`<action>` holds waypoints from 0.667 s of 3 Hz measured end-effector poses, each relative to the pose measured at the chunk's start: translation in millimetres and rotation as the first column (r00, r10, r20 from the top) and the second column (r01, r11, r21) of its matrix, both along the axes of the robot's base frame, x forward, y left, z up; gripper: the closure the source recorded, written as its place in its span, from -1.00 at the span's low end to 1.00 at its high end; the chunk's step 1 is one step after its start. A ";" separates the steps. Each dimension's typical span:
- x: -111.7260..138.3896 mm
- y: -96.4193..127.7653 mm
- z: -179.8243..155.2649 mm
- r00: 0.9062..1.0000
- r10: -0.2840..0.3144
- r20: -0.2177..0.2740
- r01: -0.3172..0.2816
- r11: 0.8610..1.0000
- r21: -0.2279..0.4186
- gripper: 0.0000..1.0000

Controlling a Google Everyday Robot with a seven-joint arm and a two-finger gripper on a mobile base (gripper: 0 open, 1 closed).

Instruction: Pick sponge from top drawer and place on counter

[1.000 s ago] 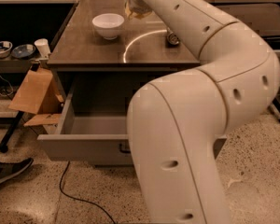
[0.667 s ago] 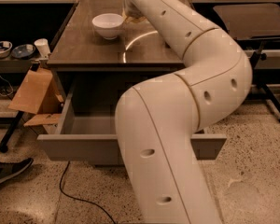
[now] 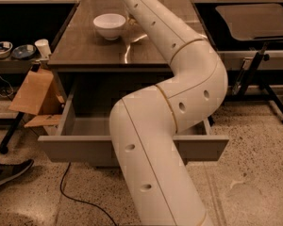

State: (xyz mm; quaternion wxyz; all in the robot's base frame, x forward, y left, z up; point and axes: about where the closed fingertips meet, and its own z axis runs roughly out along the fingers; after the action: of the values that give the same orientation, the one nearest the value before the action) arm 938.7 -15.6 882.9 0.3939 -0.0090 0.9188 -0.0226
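The top drawer stands pulled open below the counter; the part of its floor that shows is bare grey. The sponge is partly in view just right of the bowl; my arm covers much of the drawer and the counter's right half. My white arm rises from the bottom of the view, bends over the drawer and stretches across the counter to the top edge. The gripper is over the counter just right of the bowl, mostly hidden behind my arm. A thin white arc marks the counter.
A white round bowl sits on the counter's far left. A cardboard box leans left of the drawer. A low shelf with dishes and a cup lies further left. A shoe and a cable are on the floor. A dark table stands right.
My arm has come down a little over the counter. The gripper, earlier by the bowl, is still just right of it.
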 end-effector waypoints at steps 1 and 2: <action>4.8 -18.5 -1.9 0.997 -0.080 0.012 0.080 0.997 -0.003 1.00; 5.3 -32.3 -5.9 0.992 -0.127 0.010 0.127 0.992 -0.011 0.62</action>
State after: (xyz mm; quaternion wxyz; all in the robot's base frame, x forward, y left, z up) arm 944.0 -47.9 877.0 0.3961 0.0472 0.9155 -0.0528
